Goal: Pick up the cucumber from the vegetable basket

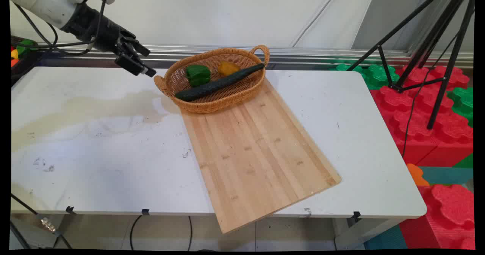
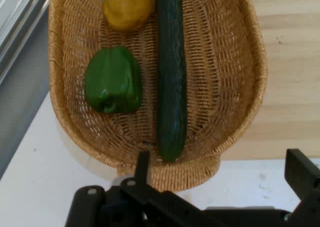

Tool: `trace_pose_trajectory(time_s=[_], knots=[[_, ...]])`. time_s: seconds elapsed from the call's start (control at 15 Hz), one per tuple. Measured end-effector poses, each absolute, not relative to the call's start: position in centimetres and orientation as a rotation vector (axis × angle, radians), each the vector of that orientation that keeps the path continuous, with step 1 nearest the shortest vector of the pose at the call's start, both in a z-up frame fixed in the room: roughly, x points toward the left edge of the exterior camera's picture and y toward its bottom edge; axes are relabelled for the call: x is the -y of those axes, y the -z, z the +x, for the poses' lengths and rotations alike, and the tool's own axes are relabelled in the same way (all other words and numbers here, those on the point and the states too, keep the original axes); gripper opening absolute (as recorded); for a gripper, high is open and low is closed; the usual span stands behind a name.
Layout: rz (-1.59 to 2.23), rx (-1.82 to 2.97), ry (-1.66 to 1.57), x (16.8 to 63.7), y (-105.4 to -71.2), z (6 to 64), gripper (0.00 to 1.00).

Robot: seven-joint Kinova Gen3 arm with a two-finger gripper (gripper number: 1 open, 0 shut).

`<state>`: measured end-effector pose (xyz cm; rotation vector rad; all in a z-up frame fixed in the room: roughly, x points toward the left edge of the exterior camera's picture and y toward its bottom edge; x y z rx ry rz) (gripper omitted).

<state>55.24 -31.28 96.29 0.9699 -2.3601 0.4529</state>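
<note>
White worktop (image 1: 94, 152) carries a board (image 1: 257, 152) at centre and a basket (image 1: 242, 92) above it holding a cucumber (image 1: 219, 83), green pepper (image 1: 197, 75) and yellow pepper (image 1: 227, 68). Upper left, the gripper (image 1: 142, 61) hovers empty, fingers (image 2: 300, 169) spread, beside the basket's handle. The cucumber looks stiff and smooth, best gripped mid-length.

We are looking down along the gripper (image 2: 220, 174), its two black fingers (image 2: 301, 171) standing wide apart and holding nothing, just short of the near handle of a woven basket (image 2: 240, 77). In the basket a long dark cucumber (image 2: 171, 77) is lying lengthwise, with a green pepper (image 2: 113, 80) just beside it and a yellow pepper (image 2: 128, 7) sitting further along. The basket is resting partly on a wooden board (image 2: 290, 62) and partly on the white table (image 2: 45, 177).
</note>
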Motion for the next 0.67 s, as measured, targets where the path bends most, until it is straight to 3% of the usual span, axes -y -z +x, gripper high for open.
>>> trace_pose_trajectory(time_s=[0.67], knots=[[0.925,2.326,-0.482,35.3,-95.7,54.4,1.0]])
